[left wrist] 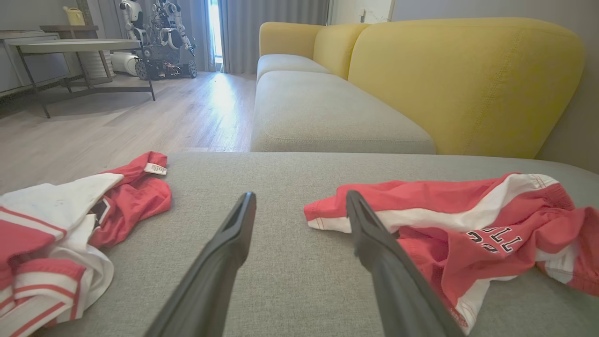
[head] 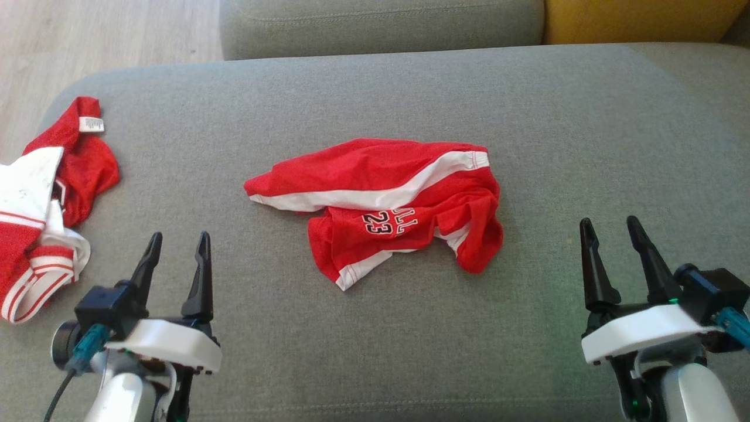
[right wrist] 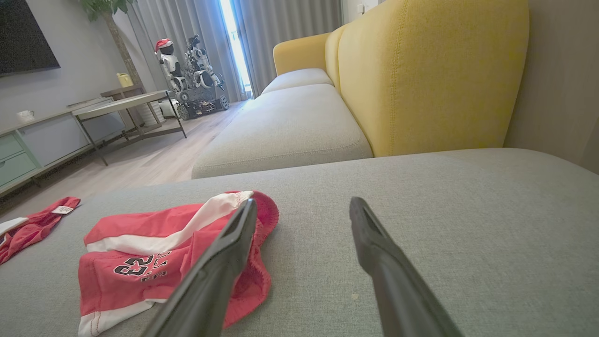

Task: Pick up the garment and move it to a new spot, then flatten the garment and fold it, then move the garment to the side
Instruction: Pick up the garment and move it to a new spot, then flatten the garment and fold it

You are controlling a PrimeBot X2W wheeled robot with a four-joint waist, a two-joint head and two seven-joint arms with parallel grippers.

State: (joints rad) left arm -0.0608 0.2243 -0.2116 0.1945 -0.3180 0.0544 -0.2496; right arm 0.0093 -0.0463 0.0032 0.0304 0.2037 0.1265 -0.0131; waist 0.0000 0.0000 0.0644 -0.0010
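Grey cushion (head: 375, 88) | garment (head: 381, 193) crumpled mid-seat | left tool (head: 179, 235), right tool (head: 609, 221) both released, flanking it

Left claw (head: 180, 235): black (teal plug (head: 92, 344), apparently)

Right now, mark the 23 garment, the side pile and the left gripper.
23 garment (head: 363, 167): head view, red upper panel.
side pile (head: 88, 164): head view, red fabric below the tag.
left gripper (head: 180, 235): head view, midway between its fingertips.

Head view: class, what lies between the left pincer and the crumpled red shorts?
Bare grey cushion: the stretch from the left pincer to the shorts holds nothing, as the head view shows.
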